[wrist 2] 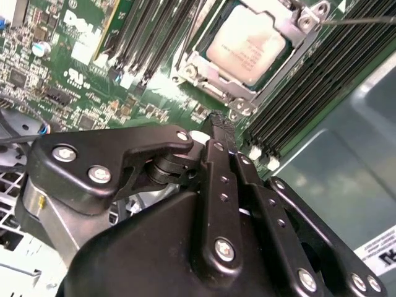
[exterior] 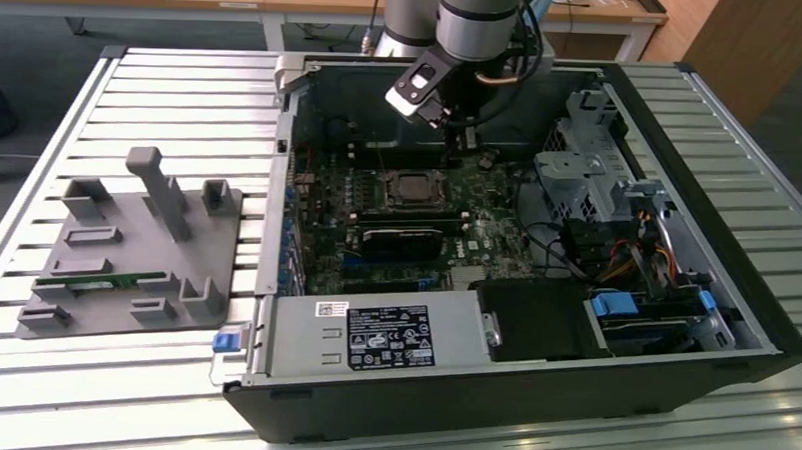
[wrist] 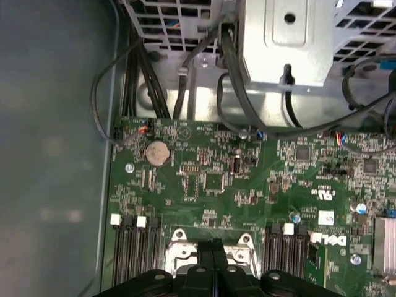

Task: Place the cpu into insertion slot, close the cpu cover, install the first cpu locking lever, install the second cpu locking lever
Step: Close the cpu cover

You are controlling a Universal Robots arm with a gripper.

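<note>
The cpu (wrist 2: 250, 43), a dull silver square, lies in the insertion slot (exterior: 409, 189) on the green board. Around it the silver cpu cover (wrist 2: 213, 93) lies flat, framing its metal top. A thin metal lever rod (wrist 2: 356, 20) runs off from one corner of the frame. My gripper (wrist 2: 216, 120) is shut with nothing between its black fingers. It hovers above the board just beside the socket. In the first wrist view the gripper (wrist: 213, 246) hangs over the cover's edge (wrist: 179, 247). In the exterior view the gripper (exterior: 466, 139) is just behind the socket.
Long black memory slots (wrist 2: 309, 80) flank the socket. A black card (exterior: 401, 237) lies in front of it. To the right of it are a metal drive cage (wrist: 284, 43) and black cables (wrist: 232, 93). A grey fixture (exterior: 133, 246) stands on the slatted table at the exterior view's left.
</note>
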